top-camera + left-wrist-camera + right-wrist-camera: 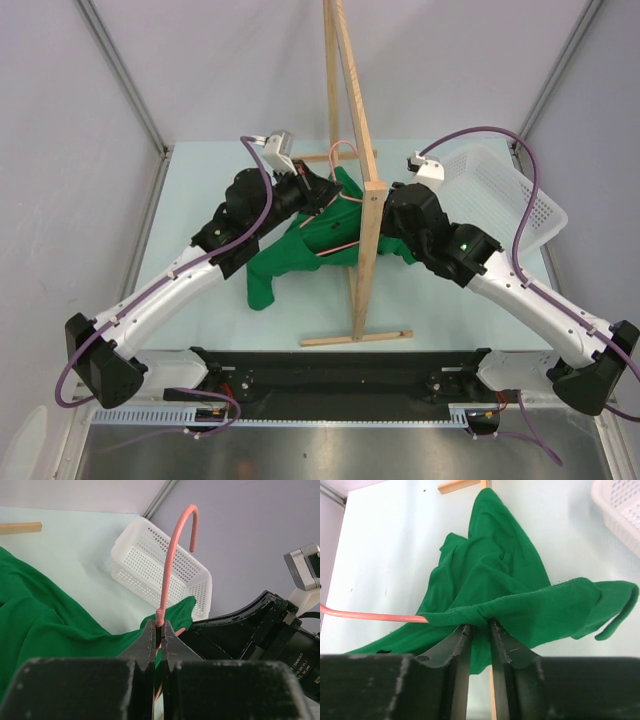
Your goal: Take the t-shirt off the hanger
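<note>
We see the bright green t-shirt (290, 250) hanging in soft, crumpled folds, its lower part trailing down onto the surface (450, 310). It sits on the thin pink wire hanger (169, 570), whose neck rises out of the cloth with the hook curving over at the top. In the right wrist view a ribbed edge of the shirt is bunched, and one pink wire arm runs out leftward.

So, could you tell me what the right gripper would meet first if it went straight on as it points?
The t-shirt, whose ribbed edge is bunched between the tips of the right gripper; more cloth lies beyond, depth unclear.
</note>
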`<state>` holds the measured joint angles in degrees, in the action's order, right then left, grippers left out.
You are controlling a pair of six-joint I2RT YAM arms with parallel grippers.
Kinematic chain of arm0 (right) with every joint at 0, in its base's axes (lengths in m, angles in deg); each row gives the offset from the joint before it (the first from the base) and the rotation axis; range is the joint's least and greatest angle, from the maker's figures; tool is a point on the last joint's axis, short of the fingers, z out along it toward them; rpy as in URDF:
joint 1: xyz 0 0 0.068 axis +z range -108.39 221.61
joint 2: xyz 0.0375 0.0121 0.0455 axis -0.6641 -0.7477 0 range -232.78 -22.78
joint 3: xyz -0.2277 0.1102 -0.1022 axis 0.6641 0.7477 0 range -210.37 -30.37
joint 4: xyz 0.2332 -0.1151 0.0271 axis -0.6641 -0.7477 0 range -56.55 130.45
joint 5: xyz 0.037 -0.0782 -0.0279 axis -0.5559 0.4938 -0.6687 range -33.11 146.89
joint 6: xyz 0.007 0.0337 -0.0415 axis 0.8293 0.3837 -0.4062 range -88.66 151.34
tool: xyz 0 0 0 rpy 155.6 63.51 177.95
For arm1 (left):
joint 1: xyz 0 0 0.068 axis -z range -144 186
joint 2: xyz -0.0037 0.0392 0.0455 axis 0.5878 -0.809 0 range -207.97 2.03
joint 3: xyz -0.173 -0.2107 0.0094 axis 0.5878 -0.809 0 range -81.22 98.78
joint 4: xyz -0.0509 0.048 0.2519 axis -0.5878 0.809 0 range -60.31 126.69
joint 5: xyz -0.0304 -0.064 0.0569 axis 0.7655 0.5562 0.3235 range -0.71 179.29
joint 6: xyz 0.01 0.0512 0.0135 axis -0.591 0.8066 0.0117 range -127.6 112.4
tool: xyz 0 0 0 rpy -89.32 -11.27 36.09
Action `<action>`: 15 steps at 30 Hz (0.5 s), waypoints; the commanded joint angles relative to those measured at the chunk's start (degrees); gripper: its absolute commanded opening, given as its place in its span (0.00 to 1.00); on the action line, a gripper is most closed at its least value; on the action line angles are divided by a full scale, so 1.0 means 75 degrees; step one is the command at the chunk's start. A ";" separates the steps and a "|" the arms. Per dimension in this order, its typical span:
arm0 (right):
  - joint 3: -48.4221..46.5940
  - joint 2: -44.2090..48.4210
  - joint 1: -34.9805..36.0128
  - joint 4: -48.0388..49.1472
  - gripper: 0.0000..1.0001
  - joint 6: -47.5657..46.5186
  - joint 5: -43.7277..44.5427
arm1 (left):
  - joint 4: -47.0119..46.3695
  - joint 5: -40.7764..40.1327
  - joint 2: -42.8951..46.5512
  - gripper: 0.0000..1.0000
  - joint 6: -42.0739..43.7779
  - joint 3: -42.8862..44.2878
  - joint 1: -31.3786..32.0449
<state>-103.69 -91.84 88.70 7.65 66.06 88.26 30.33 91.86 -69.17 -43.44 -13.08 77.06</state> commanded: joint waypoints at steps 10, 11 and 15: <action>-0.0314 0.0711 -0.1728 -0.0818 0.00 0.0773 -0.0665 | -0.0790 -0.0167 0.0446 0.00 0.0547 -0.0858 0.0045; -0.0198 0.0793 -0.1929 -0.0830 0.00 0.0750 -0.0842 | -0.0801 -0.0109 0.0481 0.00 0.0547 -0.0882 -0.0001; 0.0246 0.1121 -0.3288 -0.0936 0.00 0.0610 -0.1767 | -0.1128 0.0230 0.0786 0.00 0.0419 -0.1175 -0.0119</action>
<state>-103.71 -86.88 71.44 1.25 70.45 80.61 26.81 91.51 -67.50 -41.03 -21.06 76.93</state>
